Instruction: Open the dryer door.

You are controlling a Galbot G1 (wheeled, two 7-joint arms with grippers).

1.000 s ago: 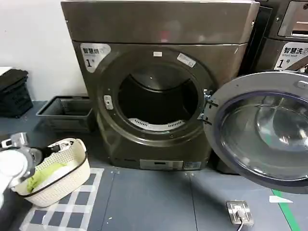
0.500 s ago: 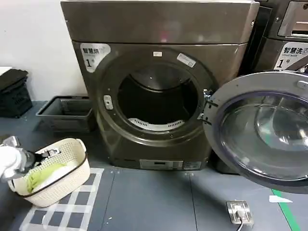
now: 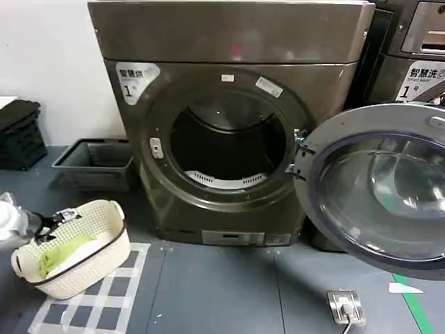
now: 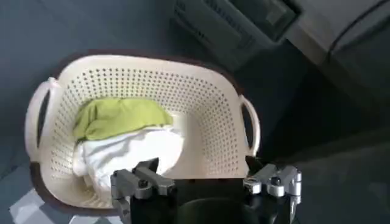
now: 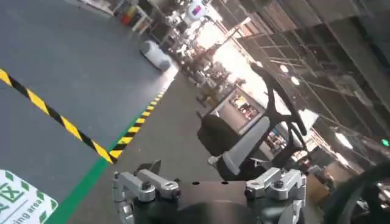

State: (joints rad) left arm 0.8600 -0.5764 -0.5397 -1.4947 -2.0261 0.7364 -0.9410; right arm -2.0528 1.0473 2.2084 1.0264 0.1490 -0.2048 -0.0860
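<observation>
One cream laundry basket (image 4: 213, 122) holding green cloth (image 4: 119, 117) and white cloth (image 4: 131, 155), left gripper (image 4: 206, 182) spread above, dryer door (image 3: 379, 191) open.

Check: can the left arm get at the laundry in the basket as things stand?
Probably yes. The left pincer hangs open just above the basket, whose top is uncovered; the green cloth and white cloth lie exposed, with nothing between them and the pincer.
</observation>
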